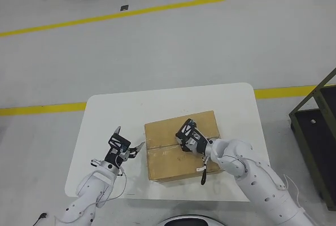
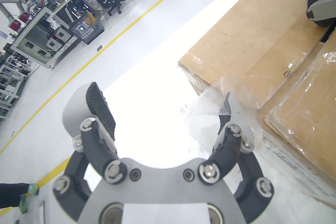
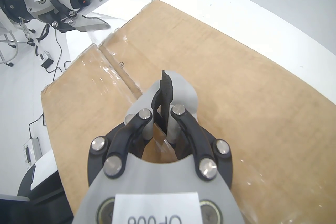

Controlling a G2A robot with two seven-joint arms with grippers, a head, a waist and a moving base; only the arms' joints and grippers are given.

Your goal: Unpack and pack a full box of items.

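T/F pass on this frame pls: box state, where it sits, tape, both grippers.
1. The top flaps of the cardboard box are closed. True.
2. The left gripper has its fingers shut. False: they are open, beside the box.
3. The right gripper is over the box's top seam, fingers shut. True.
4. The box stands on the floor. False: it is on the white table.
5. Clear tape clings to one left finger. True.
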